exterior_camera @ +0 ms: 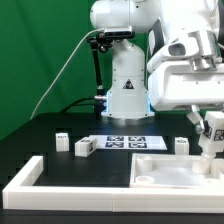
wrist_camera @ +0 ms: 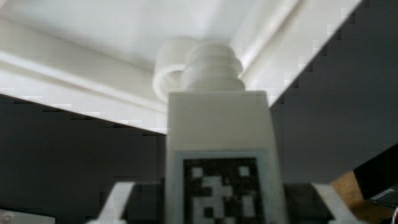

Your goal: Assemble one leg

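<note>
Wrist view gave us the clearest look: the leg (wrist_camera: 217, 140) stood upright between the jaws, its black-and-white tag facing the camera, and the gripper (exterior_camera: 208, 135) appeared clamped on its lower body, though the contact itself sat at the edge of the picture. The leg's threaded tip (wrist_camera: 210, 62) pointed toward the white tray (wrist_camera: 107, 40) and lay just beside a round socket (wrist_camera: 175, 72) near the tray's raised rim. We could not tell whether the tip had entered that socket or only hung close to it. In the exterior view the gripper hung over the far corner of the tray on the exterior view's right, close to the rightmost of the three spare legs (exterior_camera: 83, 147) lying around the marker board (exterior_camera: 125, 143) and well apart from the other two. We judged the step in hand to be seating the leg in its socket and turning it home. Doing it well would call for centring the tip on the opening before any push, since the two looked slightly offset (a blurred picture, so we held that loosely). We would keep the leg square to the tray, press lightly and turn slowly, because a tilted start could cross the thread or make the leg slip in the grip. The tray looked free on the table, so a sideways shove might slide it.
</note>
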You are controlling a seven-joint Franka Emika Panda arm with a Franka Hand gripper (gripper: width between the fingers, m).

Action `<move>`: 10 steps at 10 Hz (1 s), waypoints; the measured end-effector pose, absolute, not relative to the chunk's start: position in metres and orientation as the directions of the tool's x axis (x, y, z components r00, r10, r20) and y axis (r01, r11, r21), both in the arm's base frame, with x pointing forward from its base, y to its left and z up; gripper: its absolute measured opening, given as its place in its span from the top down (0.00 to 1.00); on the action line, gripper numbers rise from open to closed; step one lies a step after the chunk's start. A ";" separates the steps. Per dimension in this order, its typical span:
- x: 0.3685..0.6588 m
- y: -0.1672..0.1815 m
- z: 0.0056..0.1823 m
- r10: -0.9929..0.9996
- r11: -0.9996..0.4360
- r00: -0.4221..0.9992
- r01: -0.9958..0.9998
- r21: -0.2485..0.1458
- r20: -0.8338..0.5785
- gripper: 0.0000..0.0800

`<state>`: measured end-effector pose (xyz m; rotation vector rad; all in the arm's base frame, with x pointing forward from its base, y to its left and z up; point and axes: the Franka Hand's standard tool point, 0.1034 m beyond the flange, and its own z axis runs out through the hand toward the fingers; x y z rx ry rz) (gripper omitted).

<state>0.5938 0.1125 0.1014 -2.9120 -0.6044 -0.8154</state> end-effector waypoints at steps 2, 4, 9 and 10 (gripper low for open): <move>0.613 0.109 0.097 0.357 -0.921 0.776 0.387 0.054 0.520 0.64; 0.620 0.110 0.089 0.352 -0.922 0.778 0.384 0.048 0.521 0.64; 0.614 0.119 0.074 0.352 -0.920 0.770 0.390 0.045 0.532 0.64; 0.615 0.119 0.072 0.347 -0.922 0.759 0.384 0.050 0.551 0.64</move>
